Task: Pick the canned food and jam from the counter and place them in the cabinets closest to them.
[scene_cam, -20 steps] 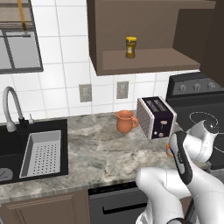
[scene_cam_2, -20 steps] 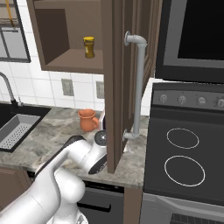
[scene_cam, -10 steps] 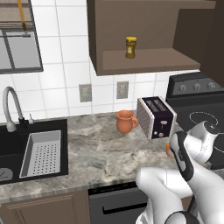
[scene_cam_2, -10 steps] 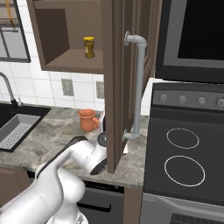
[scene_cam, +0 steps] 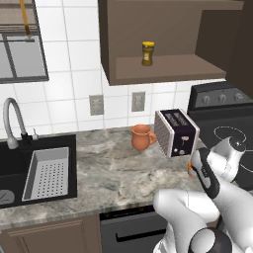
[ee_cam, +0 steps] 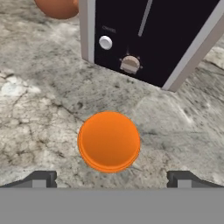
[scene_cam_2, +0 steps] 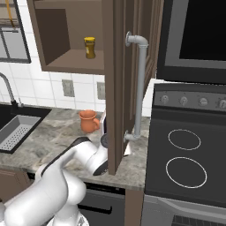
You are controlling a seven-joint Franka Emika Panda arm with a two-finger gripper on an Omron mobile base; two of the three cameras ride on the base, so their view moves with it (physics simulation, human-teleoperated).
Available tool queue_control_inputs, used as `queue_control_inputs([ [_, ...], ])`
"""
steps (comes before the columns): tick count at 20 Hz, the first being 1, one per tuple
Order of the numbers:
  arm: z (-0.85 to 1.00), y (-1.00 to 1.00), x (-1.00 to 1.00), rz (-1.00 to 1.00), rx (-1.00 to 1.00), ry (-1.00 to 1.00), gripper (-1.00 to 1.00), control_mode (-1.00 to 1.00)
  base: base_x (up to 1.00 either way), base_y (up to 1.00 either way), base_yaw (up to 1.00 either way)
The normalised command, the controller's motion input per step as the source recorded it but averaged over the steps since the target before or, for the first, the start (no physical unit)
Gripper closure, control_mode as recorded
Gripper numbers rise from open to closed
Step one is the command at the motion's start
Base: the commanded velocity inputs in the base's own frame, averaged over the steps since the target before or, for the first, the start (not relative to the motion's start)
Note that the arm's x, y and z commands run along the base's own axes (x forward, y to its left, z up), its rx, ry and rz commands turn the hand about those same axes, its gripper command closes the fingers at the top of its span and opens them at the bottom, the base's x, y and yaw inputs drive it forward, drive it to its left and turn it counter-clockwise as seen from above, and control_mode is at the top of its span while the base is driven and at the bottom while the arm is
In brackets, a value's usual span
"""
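The counter [scene_cam: 108, 173] carries the jam [ee_cam: 109, 141], a toaster [scene_cam: 176, 132] and a clay jug [scene_cam: 141, 137].

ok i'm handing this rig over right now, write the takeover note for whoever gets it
Gripper: open, holding nothing, both fingertips apart, poised directly above the jam.
Jam: small orange jar, upright on the counter, just in front of the black toaster, near the stove. Not yet gripped.
Open cabinet: an amber jar with a yellow lid stands on its shelf.
An orange mug stands left of the toaster.
Canned food: I can't place it from these views.
Done: nothing stored that I can confirm.
Left: close on the jam, lift it to the nearest cabinet shelf, then find the can and store it.
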Motion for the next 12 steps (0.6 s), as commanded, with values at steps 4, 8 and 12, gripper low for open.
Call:
queue_control_inputs([
  [4, -0.02, 0.06, 0.22, -0.04, 0.0, 0.0, -1.0, -1.0, 0.0, 0.0, 0.0],
  [8, -0.03, 0.07, 0.11, -0.02, 0.0, 0.0, -1.0, -1.0, 0.0, 0.0, 0.0],
  [12, 0.0, 0.0, 0.0, 0.0, 0.0, 0.0, -1.0, -1.0, 0.0, 0.0, 0.0],
])
